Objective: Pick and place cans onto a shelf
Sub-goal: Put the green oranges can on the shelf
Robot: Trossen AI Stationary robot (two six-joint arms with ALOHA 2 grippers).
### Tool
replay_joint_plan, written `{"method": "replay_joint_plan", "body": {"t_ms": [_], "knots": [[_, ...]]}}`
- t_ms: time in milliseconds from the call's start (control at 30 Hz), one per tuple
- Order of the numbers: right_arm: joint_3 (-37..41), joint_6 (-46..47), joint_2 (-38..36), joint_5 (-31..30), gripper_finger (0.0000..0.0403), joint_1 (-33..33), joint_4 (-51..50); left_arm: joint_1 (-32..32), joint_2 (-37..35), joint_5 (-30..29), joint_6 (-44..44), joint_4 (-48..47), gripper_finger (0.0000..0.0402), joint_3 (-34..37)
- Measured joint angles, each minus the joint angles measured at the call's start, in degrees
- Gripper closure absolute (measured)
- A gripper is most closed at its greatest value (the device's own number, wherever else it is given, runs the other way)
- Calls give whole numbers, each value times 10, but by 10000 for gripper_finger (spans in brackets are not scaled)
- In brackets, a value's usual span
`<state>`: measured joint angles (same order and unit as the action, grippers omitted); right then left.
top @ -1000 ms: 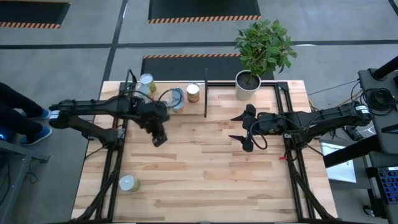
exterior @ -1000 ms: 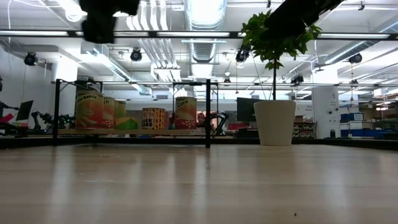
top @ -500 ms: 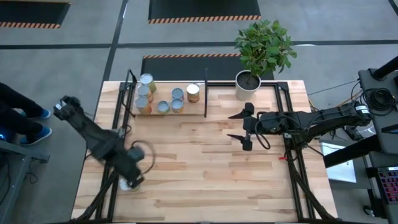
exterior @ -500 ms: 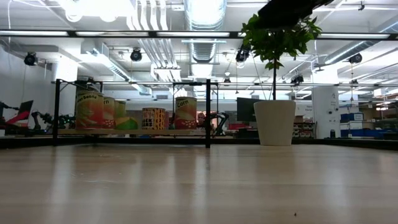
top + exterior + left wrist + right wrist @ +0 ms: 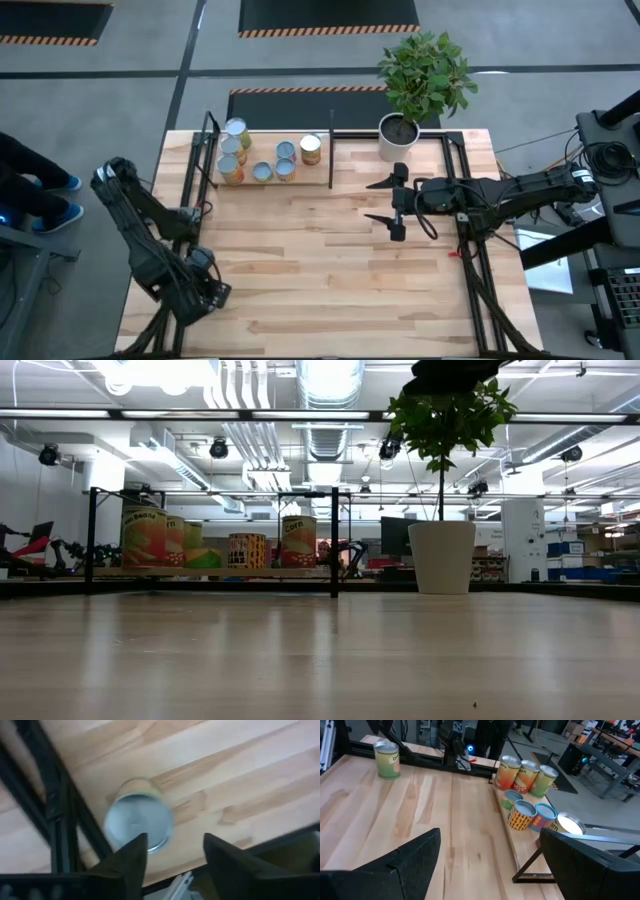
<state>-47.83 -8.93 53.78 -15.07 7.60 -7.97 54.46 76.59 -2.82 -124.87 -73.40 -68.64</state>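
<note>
Bright even overhead light – ceiling lamps (image 5: 155, 372) glare; left wrist view motion-blurred, soft shadows.

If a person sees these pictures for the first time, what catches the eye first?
Probably the cluster of cans on the shelf at the table's far edge, with the leafy plant in its white pot beside it. Then the left gripper, poised open above a lone can at the near left corner, while the right gripper waits open mid-table.
</note>
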Motion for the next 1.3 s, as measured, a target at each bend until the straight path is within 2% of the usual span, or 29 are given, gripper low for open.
{"method": "replay_joint_plan", "body": {"t_ms": [200, 333, 433, 567, 967, 1300], "knots": [[0, -14, 0, 0, 76, 0, 0, 2, 63, 98, 9, -17, 128, 1], [0, -23, 0, 0, 76, 0, 0, 3, 84, 98, 23, -16, 79, 1], [0, -27, 0, 0, 76, 0, 1, 5, 86, 86, 27, -16, 58, 1], [0, -29, 0, 0, 76, 0, 2, 15, 85, 45, 11, -18, 51, 1], [-1, -31, 0, 0, 76, 0, 2, 45, 85, 33, -51, -26, 52, 27], [-1, -31, 0, 0, 76, 0, 2, 46, 85, 5, -51, -10, 52, 32]]}}
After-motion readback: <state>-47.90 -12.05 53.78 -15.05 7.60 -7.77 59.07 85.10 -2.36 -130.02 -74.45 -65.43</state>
